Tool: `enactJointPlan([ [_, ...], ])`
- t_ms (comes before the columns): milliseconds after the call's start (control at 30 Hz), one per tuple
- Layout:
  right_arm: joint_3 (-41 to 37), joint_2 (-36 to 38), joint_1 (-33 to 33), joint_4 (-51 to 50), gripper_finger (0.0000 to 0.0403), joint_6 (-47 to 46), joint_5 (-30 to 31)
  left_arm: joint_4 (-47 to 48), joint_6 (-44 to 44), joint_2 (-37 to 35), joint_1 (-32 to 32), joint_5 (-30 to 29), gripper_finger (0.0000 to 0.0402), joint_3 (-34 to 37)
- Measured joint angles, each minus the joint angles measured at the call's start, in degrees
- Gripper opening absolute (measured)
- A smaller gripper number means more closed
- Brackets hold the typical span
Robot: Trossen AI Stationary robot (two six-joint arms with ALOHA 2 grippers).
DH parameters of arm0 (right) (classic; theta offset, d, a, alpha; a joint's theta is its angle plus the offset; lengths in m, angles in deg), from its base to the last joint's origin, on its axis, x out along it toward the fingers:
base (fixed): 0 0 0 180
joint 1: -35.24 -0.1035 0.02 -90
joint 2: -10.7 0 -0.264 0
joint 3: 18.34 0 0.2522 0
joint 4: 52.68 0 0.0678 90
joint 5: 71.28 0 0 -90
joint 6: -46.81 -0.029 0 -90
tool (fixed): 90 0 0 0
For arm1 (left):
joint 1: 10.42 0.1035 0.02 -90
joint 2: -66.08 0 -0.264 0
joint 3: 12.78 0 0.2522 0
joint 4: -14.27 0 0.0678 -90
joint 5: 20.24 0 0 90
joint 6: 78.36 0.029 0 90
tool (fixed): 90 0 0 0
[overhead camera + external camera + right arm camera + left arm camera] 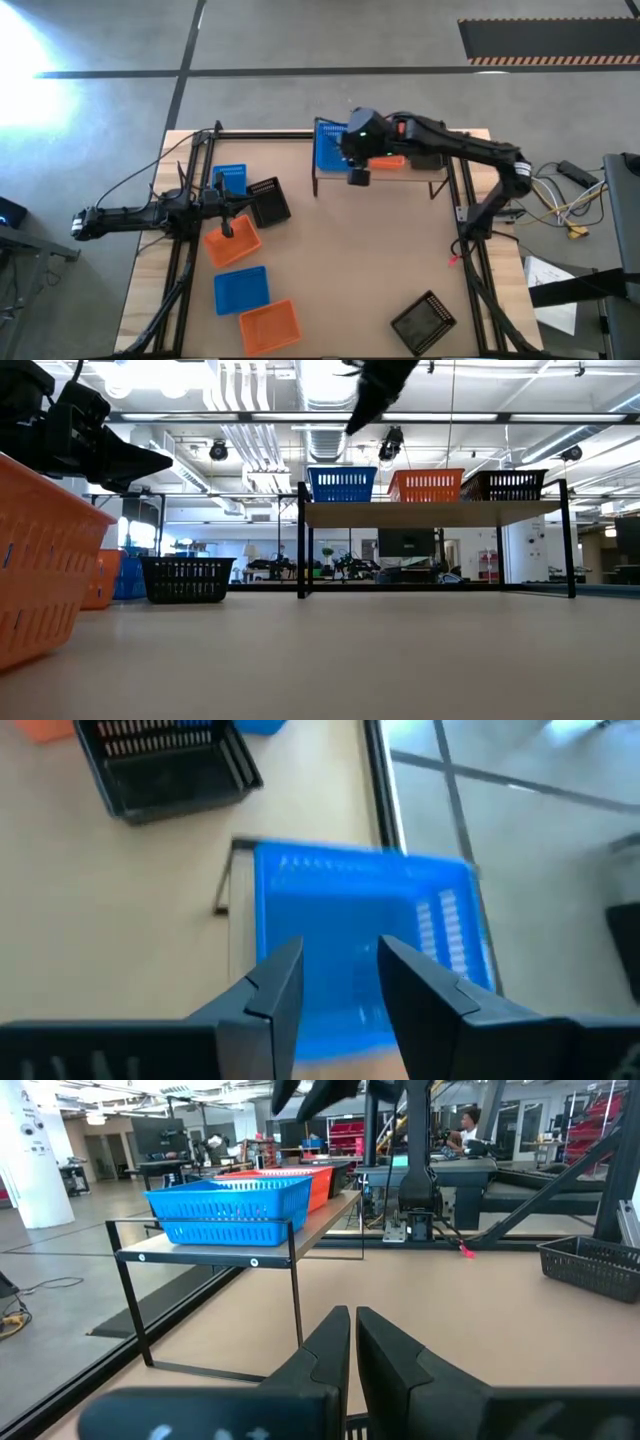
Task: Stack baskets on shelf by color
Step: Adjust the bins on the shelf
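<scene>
The shelf (430, 513) stands at the table's far side. On it a blue basket (342, 484) rests at its left end, an orange one (426, 485) in the middle and a black one (505, 485) at the right. My right gripper (340, 975) hangs open above the blue basket (365, 915), pointing slantwise down toward the table's left, nothing between its fingers. My left gripper (353, 1330) is shut and level at the table's left, pointing toward the table's right. The other baskets lie on the table.
On the table's left lie a blue basket (230, 180), a black one (268, 202), an orange one (232, 243), another blue (241, 289) and another orange (270, 325). A black basket (424, 322) sits near the front right. Bare tabletop lies in front of the shelf.
</scene>
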Motion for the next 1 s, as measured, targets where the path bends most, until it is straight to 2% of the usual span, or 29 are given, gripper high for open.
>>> enactJointPlan([
  [167, -1.0, 5.0, 1.8, -8.6, 0.0125, -4.4, 0.1, 0.0, 0.0, 0.0, 0.0, 0.0, 0.0006, 0.0],
  [300, -4.8, 8.4, 3.8, -13.4, 0.0122, -8.2, 0.2, 0.0, 0.0, 0.0, 0.0, 0.0, 0.0006, 0.0],
  [667, -17.8, 12.2, 7.9, -12.4, 0.0090, -9.5, 0.7, 0.0, 0.0, 0.0, 0.0, 0.0, 0.0006, 0.0],
  [1000, -19.7, 10.6, 7.9, -12.3, 0.0057, -8.3, -1.0, 0.0, 0.0, 0.0, 0.0, 0.0, 0.0006, 0.0],
])
